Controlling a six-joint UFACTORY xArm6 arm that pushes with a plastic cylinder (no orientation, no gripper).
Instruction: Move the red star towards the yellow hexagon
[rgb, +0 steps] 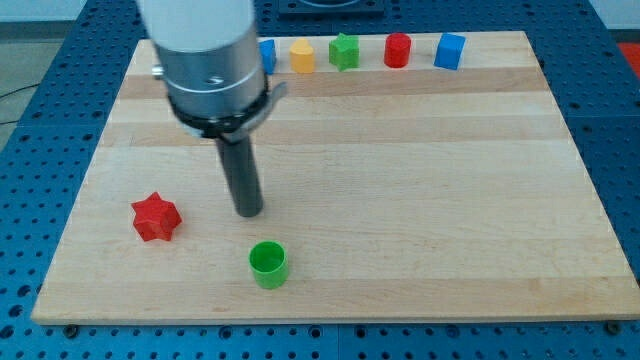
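The red star (155, 217) lies near the board's lower left. The yellow hexagon (302, 55) stands in the row along the view's top edge, far up and to the right of the star. My tip (249, 211) rests on the board to the right of the red star, with a clear gap between them, and just above the green cylinder (267, 264). The rod hangs from the large grey arm body at the view's top left.
Along the top edge stand a blue block (267, 56) partly hidden by the arm, a green star (344, 51), a red cylinder (398, 50) and a blue cube (450, 51). The wooden board (420, 200) lies on a blue perforated table.
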